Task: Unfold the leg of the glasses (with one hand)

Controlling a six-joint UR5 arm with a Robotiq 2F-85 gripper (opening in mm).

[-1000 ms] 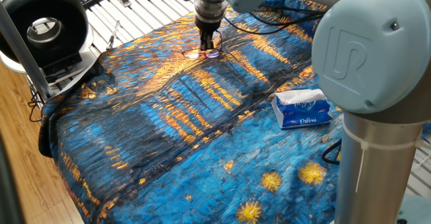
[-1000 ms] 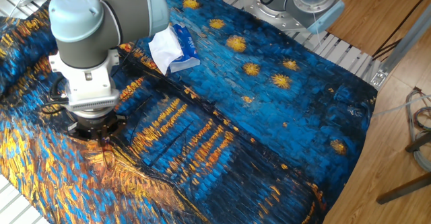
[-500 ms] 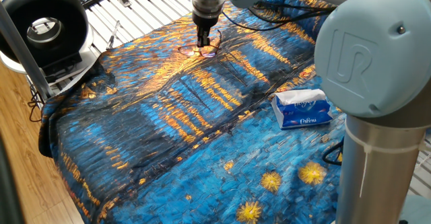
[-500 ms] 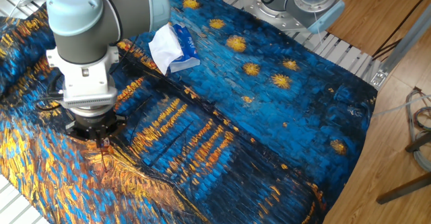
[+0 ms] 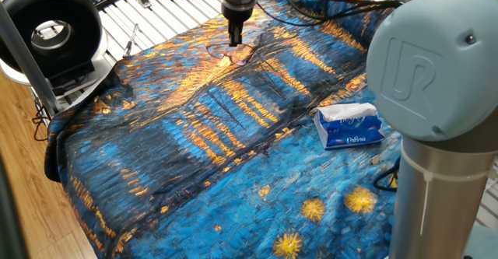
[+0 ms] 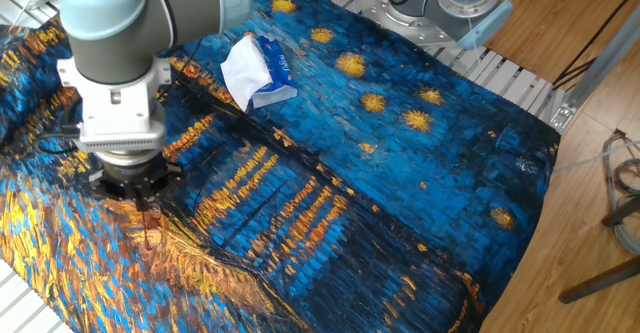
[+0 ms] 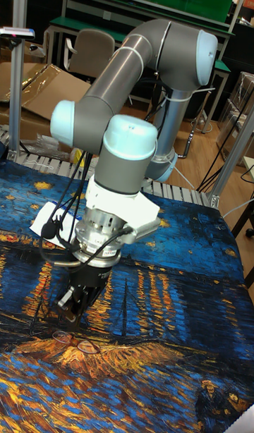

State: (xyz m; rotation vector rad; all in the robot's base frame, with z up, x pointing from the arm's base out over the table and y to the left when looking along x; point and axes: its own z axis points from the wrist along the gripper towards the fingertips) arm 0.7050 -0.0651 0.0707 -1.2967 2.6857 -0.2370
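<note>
Your hand (image 7: 76, 300) hovers with fingers together, holding nothing, just above the glasses (image 7: 77, 343). They lie flat near the surface's (image 5: 233, 158) orange edge, long axis along that edge.

From the other fixed view the glasses can be picked out; the gripper (image 6: 150, 225) points down into the busy orange streaks of the painted cloth (image 6: 400, 173) and the wire frame shows there. In one fixed view the glasses (image 5: 232, 54) are only a faint loop under the gripper (image 5: 234, 38), too small to tell whether a temple arm is folded or out. The tall fixed view shows the glasses (image 7: 77, 342) a bit better, yet the arms stay too thin to read. The fingers are closed. The tissue pack (image 7: 58, 221) sits mostly behind the arm.
</note>
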